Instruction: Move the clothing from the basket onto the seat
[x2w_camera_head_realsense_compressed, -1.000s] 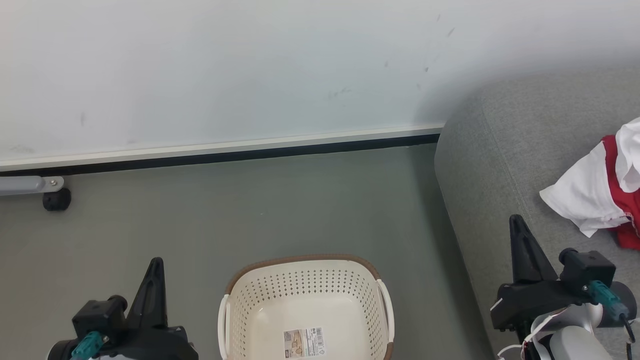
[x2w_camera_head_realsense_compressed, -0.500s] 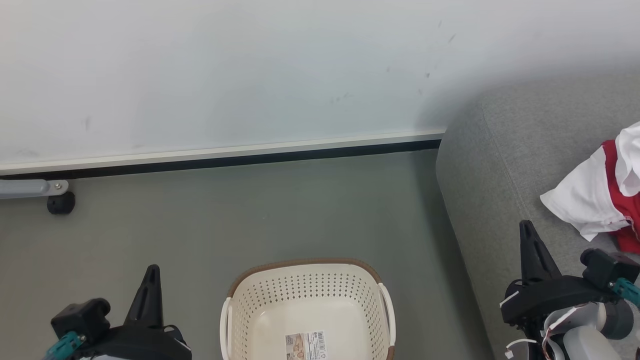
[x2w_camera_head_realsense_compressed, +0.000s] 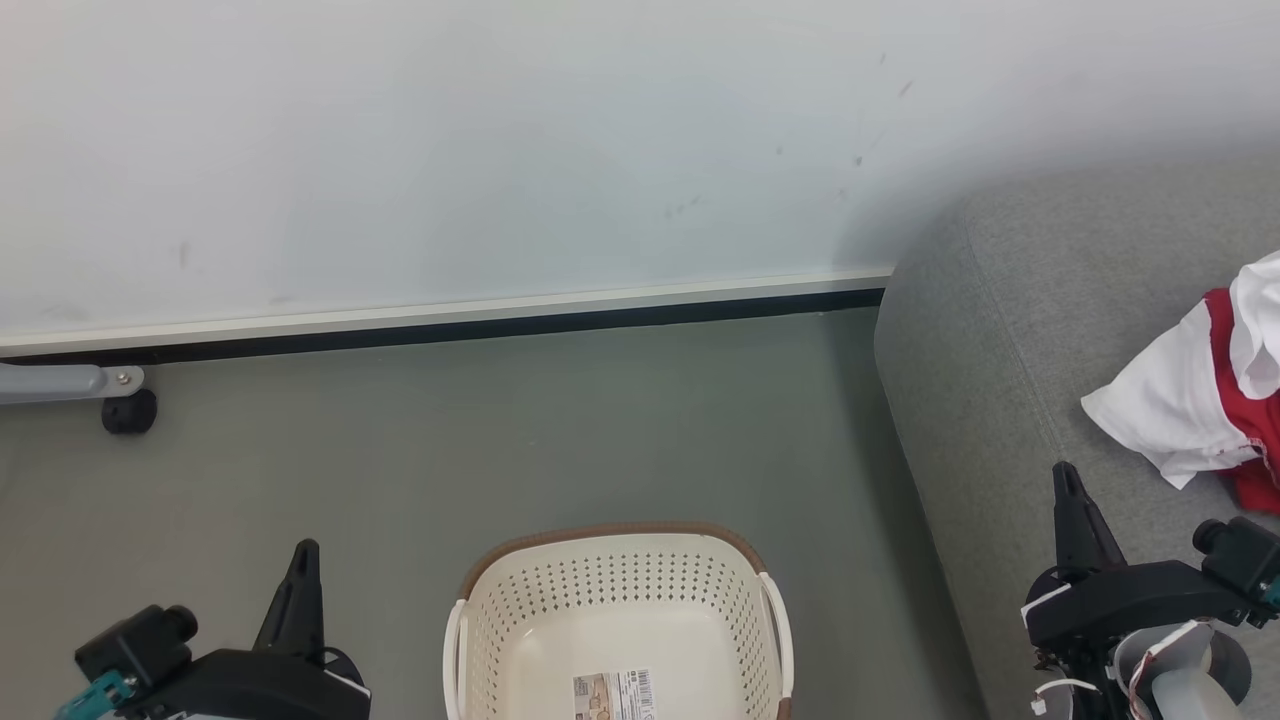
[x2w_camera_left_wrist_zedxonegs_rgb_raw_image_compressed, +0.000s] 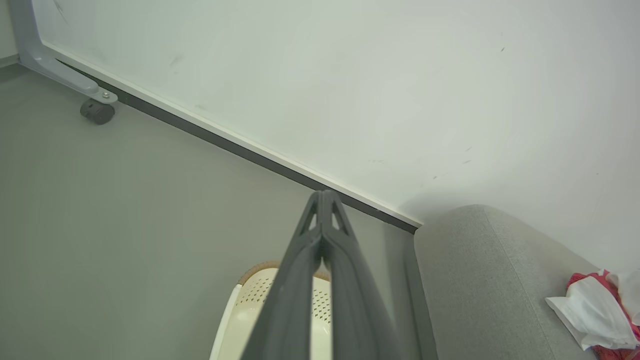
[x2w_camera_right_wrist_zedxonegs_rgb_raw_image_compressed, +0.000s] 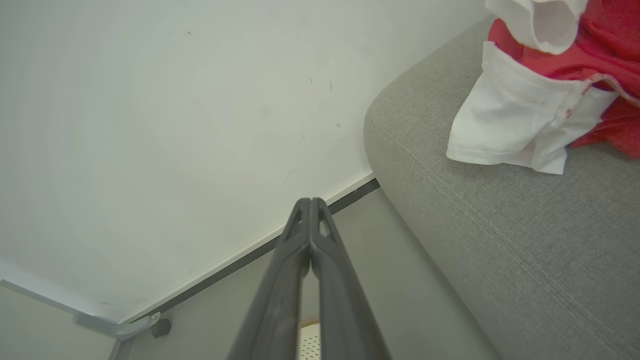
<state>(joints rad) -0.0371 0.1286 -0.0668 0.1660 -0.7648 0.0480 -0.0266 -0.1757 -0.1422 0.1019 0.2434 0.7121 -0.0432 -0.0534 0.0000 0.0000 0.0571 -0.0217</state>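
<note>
The red and white clothing (x2w_camera_head_realsense_compressed: 1195, 405) lies crumpled on the grey seat (x2w_camera_head_realsense_compressed: 1000, 330) at the right edge of the head view; it also shows as clothing (x2w_camera_right_wrist_zedxonegs_rgb_raw_image_compressed: 525, 115) in the right wrist view and clothing (x2w_camera_left_wrist_zedxonegs_rgb_raw_image_compressed: 597, 315) in the left wrist view. The cream basket (x2w_camera_head_realsense_compressed: 615, 620) with a brown rim stands on the floor at bottom centre, holding nothing but a label sticker. My left gripper (x2w_camera_head_realsense_compressed: 303, 552) is shut, left of the basket. My right gripper (x2w_camera_head_realsense_compressed: 1065, 475) is shut and holds nothing, over the seat's front edge, short of the clothing.
A pale wall (x2w_camera_head_realsense_compressed: 500, 150) with a dark baseboard runs behind the grey floor (x2w_camera_head_realsense_compressed: 500, 430). A grey metal leg on a black caster (x2w_camera_head_realsense_compressed: 128, 410) stands at the far left by the wall.
Both grippers have drawn back toward the bottom of the head view. The whole picture has shifted slightly downward, so the camera has tilted a little. Clothing and basket stay put.
</note>
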